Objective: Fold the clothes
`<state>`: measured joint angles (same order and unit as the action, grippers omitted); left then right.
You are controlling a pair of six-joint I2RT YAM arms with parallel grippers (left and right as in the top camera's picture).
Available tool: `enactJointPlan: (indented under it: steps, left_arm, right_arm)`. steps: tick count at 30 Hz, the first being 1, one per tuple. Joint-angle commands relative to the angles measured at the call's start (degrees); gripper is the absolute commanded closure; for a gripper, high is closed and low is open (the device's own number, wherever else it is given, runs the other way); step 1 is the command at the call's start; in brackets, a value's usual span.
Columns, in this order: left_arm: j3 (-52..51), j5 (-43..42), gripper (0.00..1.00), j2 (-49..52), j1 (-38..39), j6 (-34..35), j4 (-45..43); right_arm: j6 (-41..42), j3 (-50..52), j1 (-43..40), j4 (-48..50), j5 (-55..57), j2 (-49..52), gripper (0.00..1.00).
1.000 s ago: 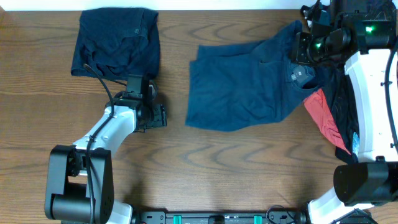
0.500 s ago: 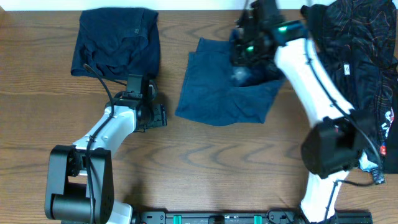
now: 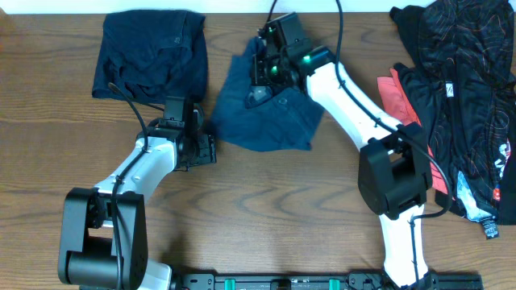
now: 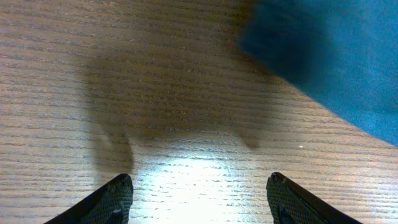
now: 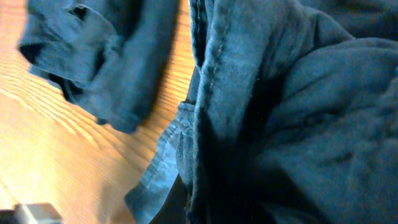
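One pair of dark navy shorts (image 3: 149, 52) lies folded at the back left of the table. A second pair of navy shorts (image 3: 262, 121) lies bunched at the back centre. My right gripper (image 3: 264, 79) is on its upper part, shut on the fabric. That cloth fills the right wrist view (image 5: 280, 124) and hides the fingers. My left gripper (image 3: 210, 150) is open and empty, low over bare wood just left of the bunched shorts. In the left wrist view its fingers (image 4: 199, 190) are spread wide, and an edge of the shorts (image 4: 336, 56) shows at the top right.
A pile of other clothes lies at the right edge: a black patterned garment (image 3: 463, 80) and a coral-red one (image 3: 411, 109). The wooden table (image 3: 274, 209) is bare in front. The right arm stretches diagonally across the right half of the table.
My right gripper has swept left from the far right corner to the back centre, dragging the navy shorts with it and bunching them. The left arm has not moved.
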<state>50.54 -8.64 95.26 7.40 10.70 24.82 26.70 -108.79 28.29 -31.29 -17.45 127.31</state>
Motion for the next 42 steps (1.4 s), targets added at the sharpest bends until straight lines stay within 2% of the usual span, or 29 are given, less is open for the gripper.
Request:
enactJointPlan:
  steps: [1,2,3,4,5,6,7,9,13,17,22,26,28,29,30,31,33,37,42]
  left_arm:
    - [-0.46,0.26,0.29,-0.15,0.09,0.13,-0.11]
    - [-0.46,0.26,0.29,-0.15,0.09,0.11,-0.11]
    - [-0.46,0.26,0.29,-0.15,0.09,0.13,-0.09]
    - [-0.46,0.26,0.29,-0.15,0.09,0.13,-0.09]
    - [-0.46,0.26,0.29,-0.15,0.09,0.13,-0.09]
    - [-0.46,0.26,0.29,-0.15,0.09,0.11,-0.11]
    - [-0.46,0.26,0.29,-0.15,0.09,0.13,-0.11]
    - [-0.46,0.26,0.29,-0.15,0.09,0.13,-0.09]
    - [-0.46,0.28,0.29,-0.15,0.09,0.11,-0.11]
    - [-0.44,0.26,0.29,-0.24,0.07,0.11,-0.09]
    - [1.51,0.24,0.29,-3.67,-0.09,0.11,2.45]
    - [4.13,0.26,0.29,-10.54,-0.09,-0.17,5.38]
    - [4.35,0.33,0.29,-14.36,-0.09,-0.44,5.55]
    - [4.35,0.5,0.29,-16.24,-0.09,-0.57,5.57]
    - [4.35,0.83,0.29,-18.03,-0.09,-0.57,5.75]
    - [4.35,1.6,0.29,-19.65,-0.09,-0.55,5.92]
    - [4.35,3.54,0.29,-22.56,-0.09,-0.55,6.45]
    - [4.35,8.28,0.29,-26.03,-0.09,-0.55,7.54]
    - [4.33,8.96,0.29,-26.12,-0.09,-0.55,7.91]
  right_arm:
    - [2.01,-1.18,2.25,3.54,0.33,1.81,0.99]
    - [2.01,-1.18,2.69,5.22,0.28,2.21,0.96]
    - [2.01,-1.18,3.23,7.32,0.22,2.89,0.78]
    - [1.97,-1.18,3.63,8.79,-0.11,3.15,0.55]
    - [1.84,-1.18,4.15,10.36,-0.46,3.43,0.19]
    - [0.52,-1.18,4.57,11.56,-1.14,3.56,0.06]
    - [-0.76,-1.22,4.85,12.57,-2.25,3.52,0.01]
    - [-1.46,-1.79,5.05,13.31,-4.46,2.71,0.01]
    - [-1.49,-2.34,3.93,12.7,-7.85,-1.55,0.01]
    - [-3.76,-2.34,1.64,7.58,-7.56,-8.57,0.01]
    - [-6.78,-2.32,-1.31,-6.05,3.85,-15.34,0.01]
    - [-7.69,-2.03,-3.02,-12.17,5.44,-14.82,0.02]
    - [-7.69,-2.03,-3.34,-13.88,5.42,-13.49,0.19]
    - [-7.67,-2.03,-3.32,-14.32,5.4,-12.5,0.38]
    - [-7.67,-2.03,-3.26,-14.38,5.18,-11.45,0.63]
    - [-7.61,-2.03,-3.04,-14.38,5.2,-10.34,0.82]
    - [-6.73,-2.03,-2.62,-14.14,5.22,-7.63,0.99]
    - [-3.93,-2.03,-1.79,-12.37,4.81,-1.36,0.99]
    - [-3.58,-2.03,0.0,-5.38,-2.73,5.57,0.99]
